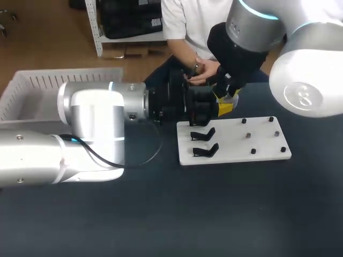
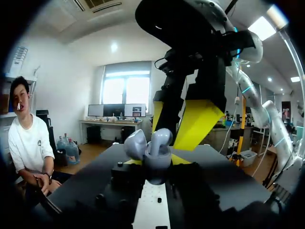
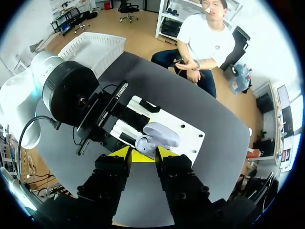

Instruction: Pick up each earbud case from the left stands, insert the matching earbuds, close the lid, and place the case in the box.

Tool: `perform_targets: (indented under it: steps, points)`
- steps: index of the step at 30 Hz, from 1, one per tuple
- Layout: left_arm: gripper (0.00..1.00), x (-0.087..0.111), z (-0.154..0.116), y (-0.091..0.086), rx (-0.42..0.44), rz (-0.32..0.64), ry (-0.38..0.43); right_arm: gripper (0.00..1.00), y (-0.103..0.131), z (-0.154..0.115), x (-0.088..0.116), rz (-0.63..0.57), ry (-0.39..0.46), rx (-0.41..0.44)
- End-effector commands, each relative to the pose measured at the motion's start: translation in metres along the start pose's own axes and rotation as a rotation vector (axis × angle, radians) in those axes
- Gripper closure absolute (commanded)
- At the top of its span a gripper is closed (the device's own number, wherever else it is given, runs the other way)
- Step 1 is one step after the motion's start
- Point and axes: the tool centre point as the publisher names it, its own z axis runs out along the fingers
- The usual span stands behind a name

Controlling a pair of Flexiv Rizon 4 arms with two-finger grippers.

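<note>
The left fingers (image 2: 180, 160) were closed on the grey earbud case (image 2: 157, 145) from both sides. They held it in the air near the white board (image 1: 236, 156), clear of the black stands (image 1: 203, 134). The right fingers (image 2: 198, 121) hung just over it, slightly parted, with nothing visible between them. The case seemed to stand upright, its long axis vertical and its mouth facing up. Its lid was swung back toward the far edge of the worktop (image 1: 214, 214). By this reading the pickup and inserting the earbuds were done, while closing the lid and placing the case in the box (image 1: 32, 80) remained.
</note>
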Motion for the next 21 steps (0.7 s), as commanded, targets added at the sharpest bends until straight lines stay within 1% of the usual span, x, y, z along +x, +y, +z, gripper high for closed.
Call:
perform_targets:
  steps: [1, 10, 17, 19, 20, 21]
  points:
    - [1.0, 0.001, 0.0, -0.002, -0.007, 0.004, -0.006, 0.65, -0.001, -0.002, 0.001, 0.004, -0.009, 0.007]
    - [1.0, 0.001, 0.0, -0.002, -0.007, 0.004, -0.006, 0.62, 0.001, -0.004, -0.002, 0.002, -0.021, 0.008]
    - [1.0, 0.001, 0.0, -0.002, -0.007, 0.004, -0.006, 0.62, -0.001, -0.02, -0.006, 0.032, -0.056, -0.008]
    - [1.0, 0.001, 0.0, -0.002, -0.007, 0.004, -0.006, 0.69, 0.0, -0.025, -0.004, 0.039, -0.06, -0.014]
    - [1.0, 0.001, 0.0, -0.002, -0.007, 0.004, -0.006, 0.76, 0.001, -0.026, -0.002, 0.041, -0.06, -0.015]
    - [1.0, 0.001, 0.0, -0.002, -0.007, 0.004, -0.006, 0.78, 0.002, -0.027, 0.0, 0.042, -0.059, -0.016]
